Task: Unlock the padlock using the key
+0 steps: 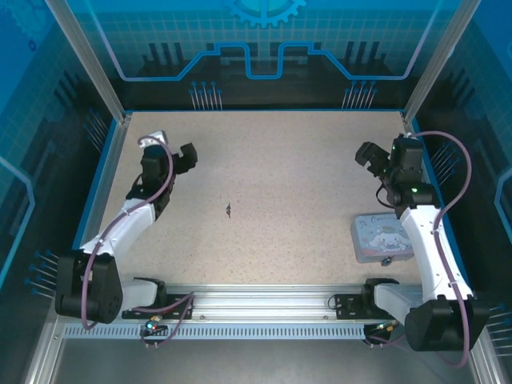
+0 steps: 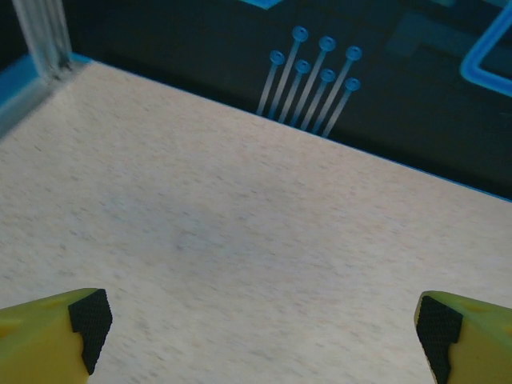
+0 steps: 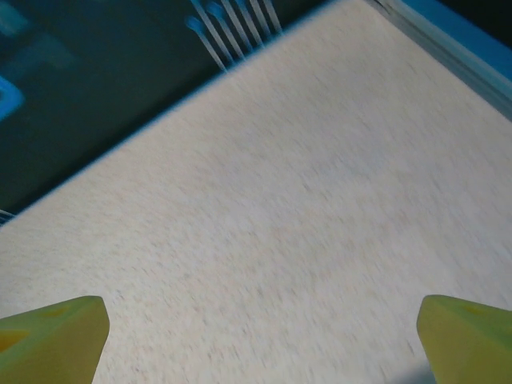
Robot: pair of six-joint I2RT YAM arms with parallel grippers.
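Note:
A tiny thin dark sliver, the key, lies alone on the speckled table near its middle. A small dark bit that looks like the padlock sits at the near edge of the pale blue tin; it is too small to make out clearly. My left gripper hovers at the back left, far from the key, open and holding nothing. My right gripper is at the back right, behind the tin, also open. In the wrist views the left gripper and right gripper have bare table between their yellow fingertips.
The pale blue cartoon-printed tin lies at the right, partly under the right arm. Blue walls and metal posts fence the table on three sides. An aluminium rail runs along the near edge.

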